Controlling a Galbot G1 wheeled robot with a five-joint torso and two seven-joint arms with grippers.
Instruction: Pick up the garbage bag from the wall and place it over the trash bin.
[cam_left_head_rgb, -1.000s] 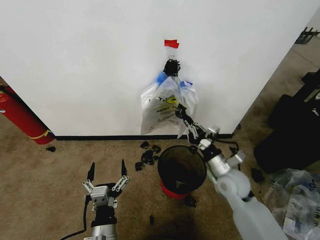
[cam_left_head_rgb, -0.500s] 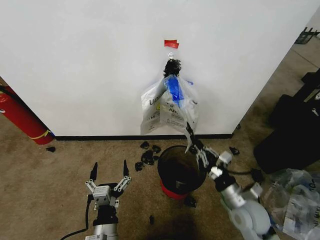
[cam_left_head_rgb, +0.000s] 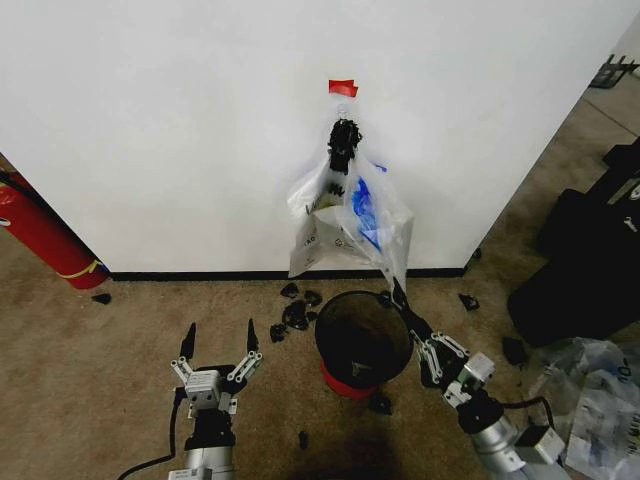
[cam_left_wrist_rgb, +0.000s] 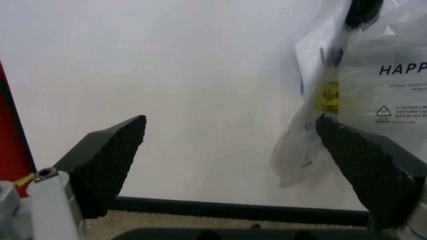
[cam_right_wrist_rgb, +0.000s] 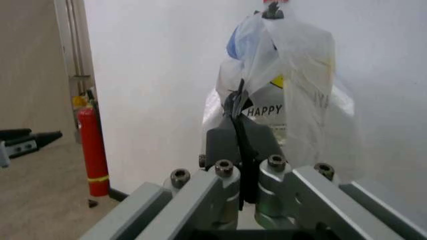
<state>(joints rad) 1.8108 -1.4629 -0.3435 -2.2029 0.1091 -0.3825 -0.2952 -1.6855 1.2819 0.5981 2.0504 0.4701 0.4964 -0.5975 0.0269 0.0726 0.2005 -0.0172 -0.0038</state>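
The garbage bag (cam_left_head_rgb: 345, 215), translucent white with a yellow smiley and blue patches, hangs on the wall (cam_left_head_rgb: 180, 130) from a black bunch under a red tape tab (cam_left_head_rgb: 343, 87). Its lower right corner is stretched out from the wall and down. My right gripper (cam_left_head_rgb: 398, 290) is shut on that corner, just above the far rim of the black trash bin (cam_left_head_rgb: 322, 350). The right wrist view has the gripper (cam_right_wrist_rgb: 238, 107) pinching the bag (cam_right_wrist_rgb: 293, 85). My left gripper (cam_left_head_rgb: 217, 338) stands open low over the carpet, left of the bin; beyond its open fingers (cam_left_wrist_rgb: 110, 155) the bag (cam_left_wrist_rgb: 373, 85) hangs.
A red fire extinguisher (cam_left_head_rgb: 40, 232) leans at the wall's left end. Black scraps (cam_left_head_rgb: 295, 315) litter the carpet between wall and bin. Black cases (cam_left_head_rgb: 580, 260) and clear plastic bags (cam_left_head_rgb: 590, 400) crowd the right side.
My right arm has drawn back and down from the wall to the bin's far rim, pulling the bag's corner with it; the bag has twisted and stretched. The left gripper stayed put.
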